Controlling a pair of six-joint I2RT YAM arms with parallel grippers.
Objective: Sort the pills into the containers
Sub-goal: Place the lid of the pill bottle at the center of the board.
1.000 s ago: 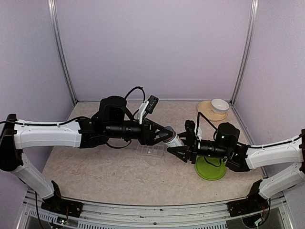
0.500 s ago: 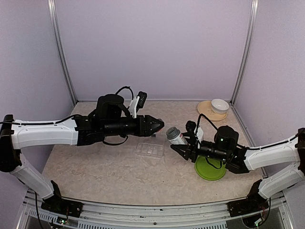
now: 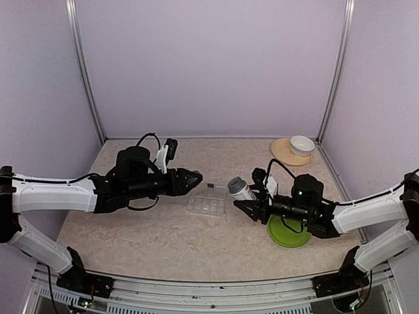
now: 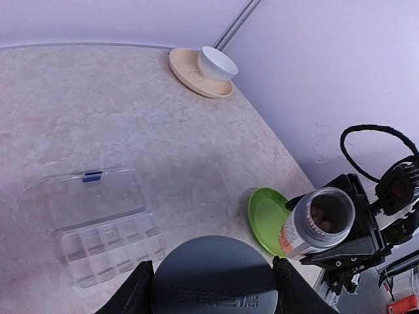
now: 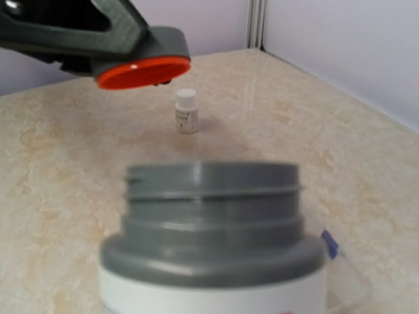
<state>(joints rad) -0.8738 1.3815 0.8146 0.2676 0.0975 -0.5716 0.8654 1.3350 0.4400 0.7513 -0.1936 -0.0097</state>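
Inside the bottle (image 4: pixel 302 237), pills (image 4: pixel 322 214), left-wrist view only

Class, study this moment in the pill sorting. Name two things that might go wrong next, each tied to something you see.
1. The right gripper holds the open bottle tilted, its mouth seemingly just off the pill box; pills might spill onto the table.
2. The compartments are small and the bottle's mouth is wide, so a pour may land in several at once.
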